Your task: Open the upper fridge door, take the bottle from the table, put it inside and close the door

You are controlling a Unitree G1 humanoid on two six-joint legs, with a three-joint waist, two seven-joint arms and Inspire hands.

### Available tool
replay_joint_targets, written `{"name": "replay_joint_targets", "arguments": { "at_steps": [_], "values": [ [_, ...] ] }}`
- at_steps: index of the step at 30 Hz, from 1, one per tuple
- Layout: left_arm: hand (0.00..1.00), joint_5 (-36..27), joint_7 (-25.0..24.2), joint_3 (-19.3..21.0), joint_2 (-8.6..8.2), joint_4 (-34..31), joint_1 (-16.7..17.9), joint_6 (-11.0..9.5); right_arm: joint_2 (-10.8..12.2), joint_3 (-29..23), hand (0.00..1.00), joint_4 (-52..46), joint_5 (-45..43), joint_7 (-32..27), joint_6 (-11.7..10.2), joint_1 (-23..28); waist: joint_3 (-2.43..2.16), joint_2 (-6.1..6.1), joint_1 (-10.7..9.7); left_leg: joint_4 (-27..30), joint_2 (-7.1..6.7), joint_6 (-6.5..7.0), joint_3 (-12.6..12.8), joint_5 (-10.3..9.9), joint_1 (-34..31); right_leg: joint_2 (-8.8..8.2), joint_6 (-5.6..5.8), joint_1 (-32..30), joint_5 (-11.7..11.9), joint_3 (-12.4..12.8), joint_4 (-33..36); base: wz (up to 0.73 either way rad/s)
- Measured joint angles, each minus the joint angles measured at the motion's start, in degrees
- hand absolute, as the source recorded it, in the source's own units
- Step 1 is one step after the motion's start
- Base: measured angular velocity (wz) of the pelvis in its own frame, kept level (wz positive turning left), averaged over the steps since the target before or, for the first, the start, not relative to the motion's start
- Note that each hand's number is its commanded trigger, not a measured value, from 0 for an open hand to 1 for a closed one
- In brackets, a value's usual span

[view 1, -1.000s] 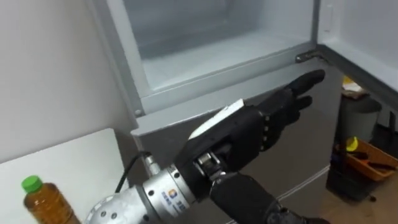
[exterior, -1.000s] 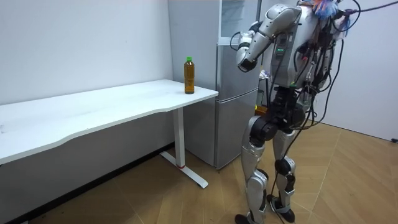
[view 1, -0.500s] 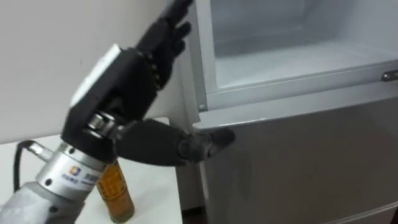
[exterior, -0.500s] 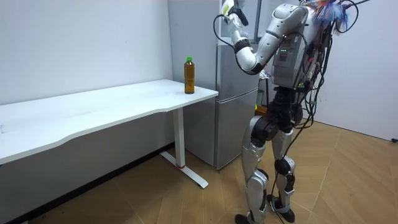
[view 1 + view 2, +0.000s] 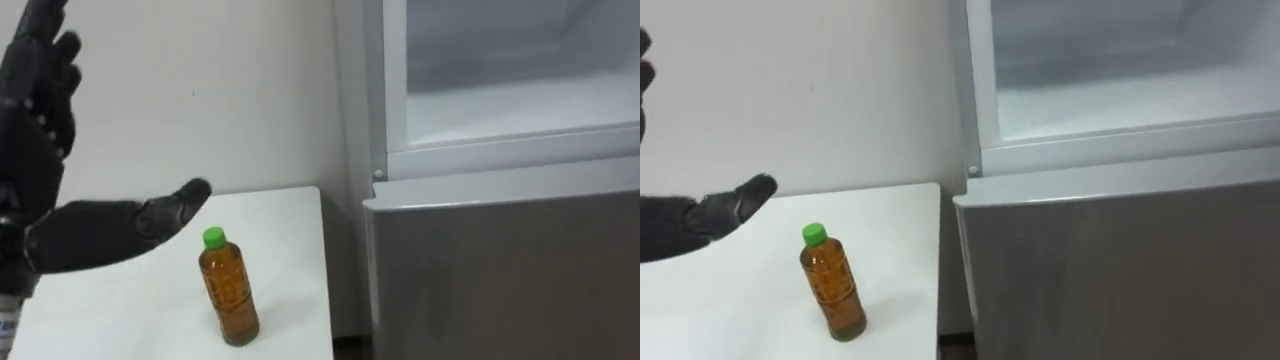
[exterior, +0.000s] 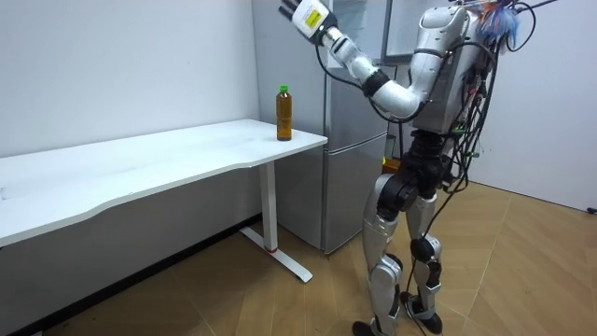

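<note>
One bottle (image 5: 228, 292) upright nr table (image 5: 285, 215) edge by fridge (image 5: 500, 260)

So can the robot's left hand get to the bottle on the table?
Probably yes. The left hand is raised, open, above and left of the bottle, which stands alone on the table with nothing between them.

The bottle (image 5: 229, 291) stands upright near the right-hand corner of the white tabletop (image 5: 290, 225), at about seven o'clock in the left eye view, free of any robot hand. It is clear plastic with a bright green cap, a label round its middle and amber liquid inside. Up at two o'clock from it, the upper fridge compartment (image 5: 520, 105) is open, its pale interior bare.
</note>
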Motion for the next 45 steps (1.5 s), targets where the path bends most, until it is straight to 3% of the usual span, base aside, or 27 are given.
{"name": "replay_joint_targets", "arguments": {
  "at_steps": [3, 8, 10, 15, 16, 23, 27, 28, 31, 37, 40, 45],
  "values": [
    [0.00, -0.02, 1.84, 0.58, -1.31, 2.65, 3.91, -0.16, 0.02, 0.04, 0.00, 0.07, 0.30, -0.02, -0.01, -0.15, -0.01, -0.39, 0.14, 0.16, -0.33, 0.08, -1.16, 0.04, -0.52, -0.20, 0.07, 0.03, -0.16, -1.23, 0.02, 0.17],
    [0.00, -0.12, 6.54, 0.63, -2.02, 12.00, 9.41, -0.33, -0.10, -0.04, 0.00, -0.27, -0.05, -0.41, 0.38, -0.37, -0.22, -0.26, 0.25, 0.21, -0.62, 0.14, -1.85, 0.08, -0.36, -0.40, 0.27, 0.55, -0.40, -1.80, 0.13, 0.09],
    [0.00, -1.09, 9.09, 0.70, -3.53, 15.95, 12.40, -0.54, -0.08, 0.00, 0.00, -1.66, -0.01, -0.46, 0.35, 0.07, -0.15, -0.57, 0.43, 0.18, -0.64, 0.14, -1.95, 0.08, -0.38, -0.38, 0.28, 0.60, -0.41, -1.79, 0.06, 0.00],
    [0.00, -3.43, 13.40, 0.68, -5.22, 26.26, 16.22, -0.83, -0.15, -0.12, 0.00, -1.98, -0.31, 0.74, 0.15, 0.63, -0.36, -1.14, 0.51, 0.06, -0.61, 0.13, -1.65, 0.06, -0.14, -0.36, 0.28, 0.74, -0.41, -1.55, 0.11, 0.00],
    [0.00, -4.38, 14.21, 0.44, -5.33, 29.37, 16.59, -1.76, -0.14, -0.13, 0.00, -1.84, -0.32, 1.06, 0.15, 0.85, -0.34, -1.35, 0.50, -0.07, -0.62, 0.14, -1.67, 0.05, -0.03, -0.36, 0.27, 0.78, -0.41, -1.51, 0.13, 0.00],
    [0.00, -14.67, 16.53, -2.28, -5.59, 48.64, 16.94, -4.11, -0.16, -1.07, 0.00, -1.73, -0.38, 1.77, 0.06, 0.88, -0.13, -1.84, 0.50, -0.13, -0.57, 0.28, -1.65, -0.07, 0.12, -0.40, 0.26, 0.64, -0.40, -1.59, 0.63, -0.01],
    [0.00, -14.50, 16.80, -4.61, -5.64, 60.17, 16.92, -5.00, -0.17, -2.04, 0.00, -1.72, -0.37, 2.12, -0.22, 0.97, -0.09, -1.85, 0.43, -0.17, -0.51, 0.27, -1.59, -0.07, 0.29, -0.39, 0.27, 0.63, -0.40, -1.54, 0.85, -0.01],
    [0.00, -14.37, 16.72, -5.33, -5.64, 62.90, 16.89, -5.09, -0.16, -2.04, 0.00, -1.72, -0.36, 2.13, -0.38, 1.01, 0.15, -2.03, 0.39, -0.14, -0.51, 0.27, -1.61, -0.07, 0.26, -0.40, 0.26, 0.63, -0.40, -1.61, 0.85, 0.00],
    [0.00, -14.02, 16.03, -6.92, -5.67, 69.69, 16.82, -5.37, -0.10, -2.05, 0.00, -1.71, -2.04, 2.21, -0.51, 0.92, 0.28, -2.26, 0.11, -0.05, -0.53, 0.28, -1.59, -0.13, 0.00, -0.41, 0.27, 0.48, -0.40, -1.60, 0.80, 0.00],
    [0.00, -11.71, 12.90, -9.98, -5.70, 81.53, 16.80, -5.67, -0.12, -2.09, 0.00, -1.43, -2.13, 2.08, -0.66, 0.92, 0.13, -2.17, -0.04, 0.17, -0.64, 0.35, -1.45, -0.23, -0.06, -0.58, 0.33, 0.46, -0.44, -1.52, 0.74, 0.00],
    [0.00, -11.70, 11.83, -13.19, -5.72, 85.88, 17.15, -5.65, -0.01, -1.87, 0.00, -0.97, -2.03, 2.01, -1.15, 0.83, -0.10, -2.22, -0.56, 0.16, -0.69, 0.36, -1.46, -0.23, -0.02, -0.61, 0.39, 0.52, -0.48, -1.58, 0.70, 0.00],
    [0.00, -8.91, 9.63, -15.76, -5.72, 90.05, 16.52, -5.44, 0.11, -0.71, 0.00, 0.86, -2.60, 1.94, -1.81, -0.34, -0.06, -3.00, -1.58, -0.14, -0.68, 0.37, -1.21, -0.22, 0.06, -0.62, 0.40, 0.52, -0.48, -1.12, 0.70, -0.01]
  ]
}}
